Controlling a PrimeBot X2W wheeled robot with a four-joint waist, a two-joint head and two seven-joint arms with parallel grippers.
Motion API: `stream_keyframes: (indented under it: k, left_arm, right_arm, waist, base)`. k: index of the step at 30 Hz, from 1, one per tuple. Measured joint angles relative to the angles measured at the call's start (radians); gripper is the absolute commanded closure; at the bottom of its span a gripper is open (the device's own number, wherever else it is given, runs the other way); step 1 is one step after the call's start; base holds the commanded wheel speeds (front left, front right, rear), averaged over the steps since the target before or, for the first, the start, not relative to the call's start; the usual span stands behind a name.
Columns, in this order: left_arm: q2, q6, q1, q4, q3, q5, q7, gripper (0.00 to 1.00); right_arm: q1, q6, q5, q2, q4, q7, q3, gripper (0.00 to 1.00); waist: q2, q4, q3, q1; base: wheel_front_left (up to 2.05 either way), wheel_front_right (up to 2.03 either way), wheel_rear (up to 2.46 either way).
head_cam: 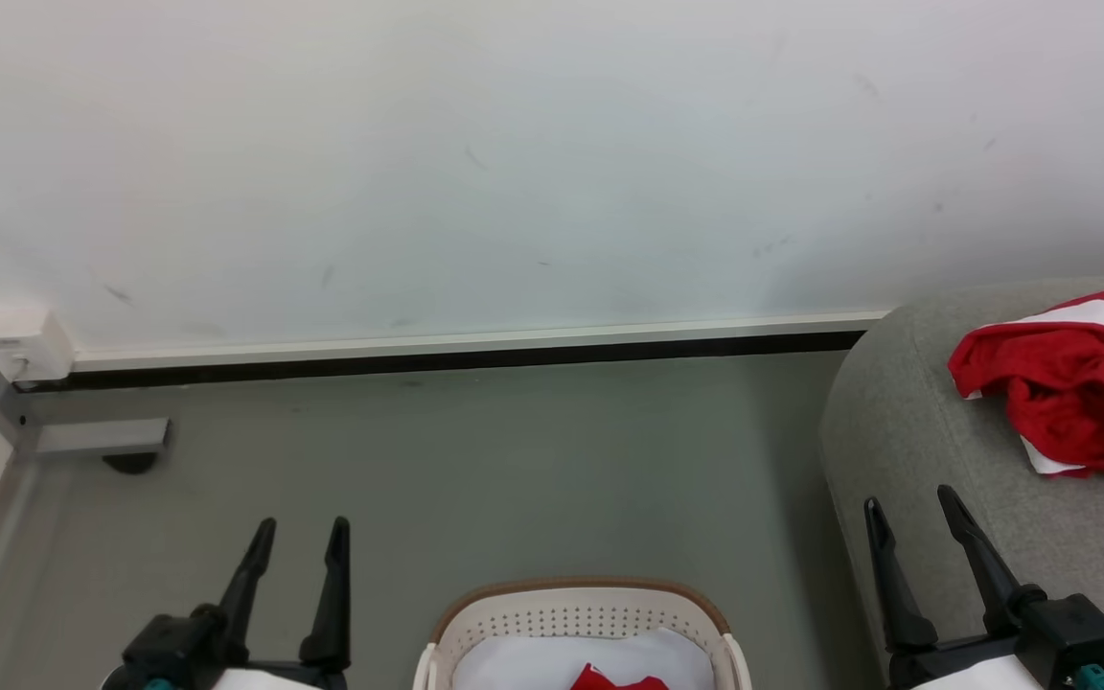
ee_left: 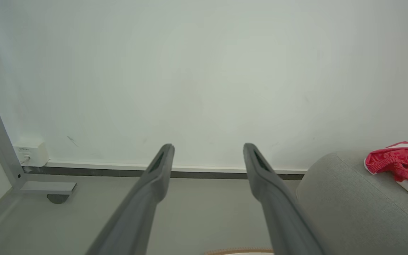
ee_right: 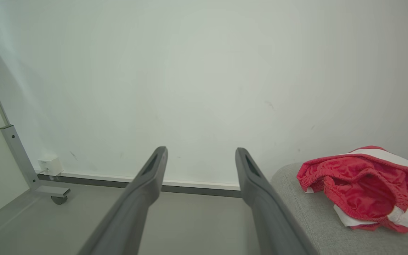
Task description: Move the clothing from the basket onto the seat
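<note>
Clothing (head_cam: 1069, 393), red with white trim: one piece lies crumpled on the seat (head_cam: 907, 422) just beyond the right fingers (head_cam: 981, 561), another (head_cam: 614, 682) waits in the basket (head_cam: 576, 586) between them and the left fingers (head_cam: 334, 585), both pairs spread wide and empty, seemingly readied for the next pick.

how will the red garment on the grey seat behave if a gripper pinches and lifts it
The red garment lies crumpled in soft folds on the seat, so it would probably hang limp. It looks thin, likely light. A pinch may catch one layer only.
</note>
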Motion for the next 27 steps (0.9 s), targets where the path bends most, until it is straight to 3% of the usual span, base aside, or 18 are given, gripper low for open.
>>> stream_keyframes:
  k: [12, 17, 27]
  left_arm:
    - [0.007, -0.002, -0.033, 0.063, -0.096, -0.001, 0.000, 0.00]
    - [0.045, -0.002, -0.082, 0.120, -0.177, -0.015, 0.000, 0.00]
    - [0.151, -0.002, -0.276, 0.389, -0.437, -0.074, 0.018, 0.00]
  right_arm:
    - [-0.001, 0.000, 0.002, 0.001, 0.021, -0.003, -0.005, 0.00]
    - [-0.021, 0.000, 0.006, 0.001, 0.018, -0.003, -0.007, 0.00]
    - [-0.054, 0.000, 0.049, 0.002, -0.015, -0.003, -0.034, 0.00]
  waist:
    - [0.0000, -0.068, 0.037, 0.0000]
    - [0.0000, -0.102, 0.088, 0.0000]
    - [0.0000, -0.172, 0.238, 0.0002]
  base:
    - [0.00, 0.00, 0.00]
    - [0.00, 0.00, 0.00]
    - [0.00, 0.00, 0.00]
